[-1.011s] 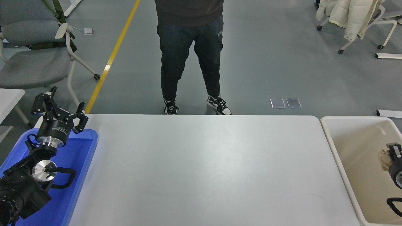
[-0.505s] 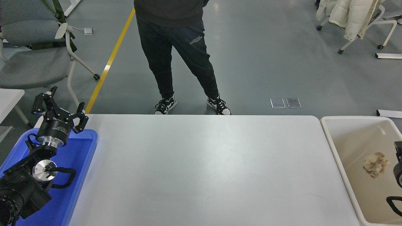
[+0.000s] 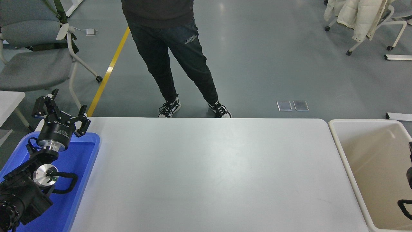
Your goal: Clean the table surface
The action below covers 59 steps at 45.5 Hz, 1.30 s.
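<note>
White and matte, the table surface (image 3: pixel 212 174) fills the middle of the head view, its far edge running straight across and its far right corner rounded. At its left end a blue plastic tray (image 3: pixel 82 180) lies on the tabletop. Over the tray's far corner the left gripper (image 3: pixel 61 111) hangs at the end of the black left arm, which enters from the lower left corner; its fingers (image 3: pixel 84 122) are spread wide with nothing between them. Just beside the table's right end stands a beige rectangular bin (image 3: pixel 346 154), whose interior shows only bare walls and floor. At the right picture edge, over the bin, only a sliver of the right arm (image 3: pixel 409 174) and a loop of black cable are visible; the right gripper itself lies outside the frame, so the state of its fingers cannot be told. Beyond the far edge a person (image 3: pixel 173 61) in dark trousers and black-and-white shoes stands on the grey floor.
</note>
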Each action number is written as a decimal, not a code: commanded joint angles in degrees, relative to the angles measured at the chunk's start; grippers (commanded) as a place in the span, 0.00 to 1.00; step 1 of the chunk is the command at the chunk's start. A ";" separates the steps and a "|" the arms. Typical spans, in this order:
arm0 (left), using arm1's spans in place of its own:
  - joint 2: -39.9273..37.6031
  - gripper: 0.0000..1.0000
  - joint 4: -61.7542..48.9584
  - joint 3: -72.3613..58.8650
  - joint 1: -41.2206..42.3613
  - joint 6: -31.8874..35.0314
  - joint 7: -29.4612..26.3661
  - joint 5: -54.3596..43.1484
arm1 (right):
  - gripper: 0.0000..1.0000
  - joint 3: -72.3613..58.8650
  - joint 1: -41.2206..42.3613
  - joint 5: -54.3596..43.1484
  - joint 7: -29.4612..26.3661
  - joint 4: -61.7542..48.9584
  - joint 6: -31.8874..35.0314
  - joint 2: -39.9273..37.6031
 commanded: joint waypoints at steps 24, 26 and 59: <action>0.00 1.00 0.03 0.00 0.01 0.10 0.00 -0.03 | 1.00 44.21 -9.15 -0.73 0.29 25.14 12.95 -5.86; 0.00 1.00 0.03 0.00 0.01 0.10 0.00 -0.03 | 1.00 44.91 -9.86 -0.73 0.29 26.99 13.65 -6.30; 0.00 1.00 -0.06 0.00 0.01 0.10 0.00 -0.03 | 1.00 72.68 -19.09 -24.01 0.37 44.76 28.60 7.05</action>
